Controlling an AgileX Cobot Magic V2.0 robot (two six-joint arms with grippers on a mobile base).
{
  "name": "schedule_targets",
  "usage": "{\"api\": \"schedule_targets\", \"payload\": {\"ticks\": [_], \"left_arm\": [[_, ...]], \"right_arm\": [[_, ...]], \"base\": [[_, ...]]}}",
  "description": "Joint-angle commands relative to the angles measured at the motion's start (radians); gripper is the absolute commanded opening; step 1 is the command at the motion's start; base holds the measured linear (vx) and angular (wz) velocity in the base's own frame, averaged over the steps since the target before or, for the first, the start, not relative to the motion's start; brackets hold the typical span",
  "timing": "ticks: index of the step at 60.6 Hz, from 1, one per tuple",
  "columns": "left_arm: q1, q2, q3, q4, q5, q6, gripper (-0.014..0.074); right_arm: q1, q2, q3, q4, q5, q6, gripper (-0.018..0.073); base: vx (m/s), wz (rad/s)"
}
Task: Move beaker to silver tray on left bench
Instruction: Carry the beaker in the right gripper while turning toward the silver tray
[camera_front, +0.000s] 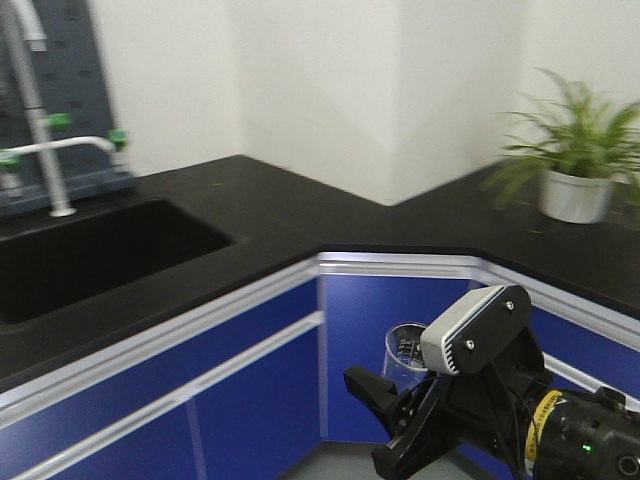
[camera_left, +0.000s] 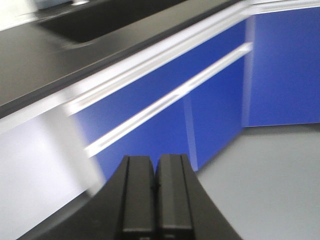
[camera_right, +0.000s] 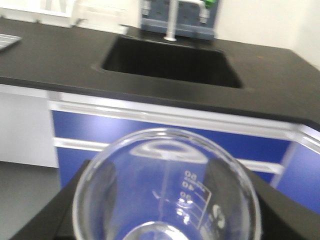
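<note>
Right jaws grasp the beaker (camera_right: 167, 200) between them, held higher than the tabletop (camera_right: 60, 65) ahead. Left jaws are clenched on nothing. Pickup appears done; carrying to the silver tray, not clearly in view, and set-down remain.

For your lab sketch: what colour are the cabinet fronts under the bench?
Cabinet fronts: blue; front-facing view.

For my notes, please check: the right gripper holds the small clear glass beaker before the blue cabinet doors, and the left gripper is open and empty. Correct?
Not quite: the left gripper is shut, its black fingers pressed together, as the left wrist view shows. It is empty, and the right gripper holds the small clear glass beaker before the blue cabinet doors.
</note>
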Motion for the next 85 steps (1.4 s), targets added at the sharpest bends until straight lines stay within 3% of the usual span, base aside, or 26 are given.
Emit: {"api": "schedule_targets", "payload": {"ticks": [1, 59, 85], "left_arm": [[-0.003, -0.008, 0.02, -0.001, -0.076, -0.001, 0.0001], [-0.003, -0.008, 0.02, -0.001, -0.076, -0.001, 0.0001], [-0.003, -0.008, 0.02, -0.001, -0.076, -0.002, 0.0001]], "right_arm": [[0.0, -0.03, -0.035, 0.018, -0.064, 0.003, -0.0011], [0.0, -0.03, -0.035, 0.018, -0.064, 0.003, -0.0011], [0.0, -0.03, -0.035, 0.018, -0.064, 0.003, -0.0011]], "base": [[0.05, 0.87], [0.13, 0.7], [0.21, 0.4]]}}
